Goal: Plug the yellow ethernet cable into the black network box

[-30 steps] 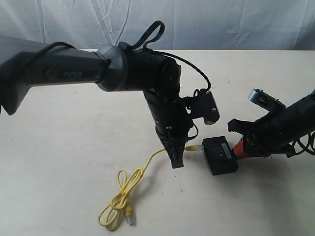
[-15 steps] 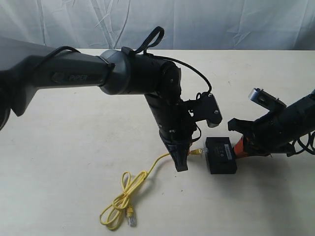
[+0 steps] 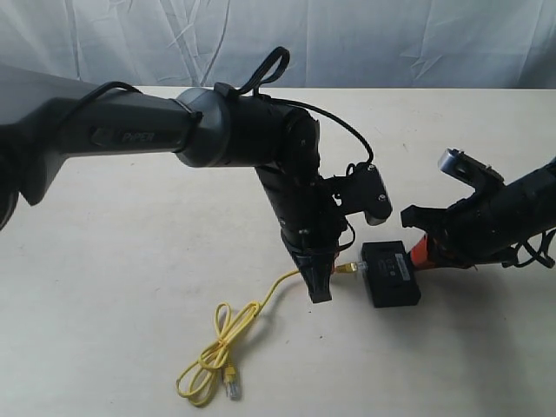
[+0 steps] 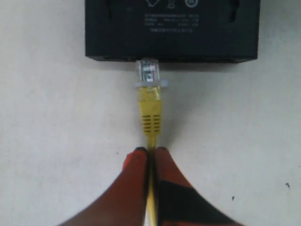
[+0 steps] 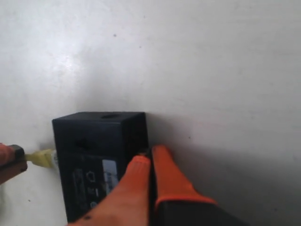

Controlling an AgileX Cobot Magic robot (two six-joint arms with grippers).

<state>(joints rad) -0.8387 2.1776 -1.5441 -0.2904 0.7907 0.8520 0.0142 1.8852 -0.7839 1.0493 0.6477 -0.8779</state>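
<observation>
Most of the approach is judged done: the clear plug point(image 4: 148, 74) of the thin yellow cable point(image 4: 149, 113) is set against the side of the flat matte black box point(image 4: 171, 28); full seating is not confirmed. The cable is pinched behind the plug by the left gripper point(image 4: 150, 155); the box's far side is touched by the right gripper point(image 5: 149, 157), fingers pressed together, empty
</observation>
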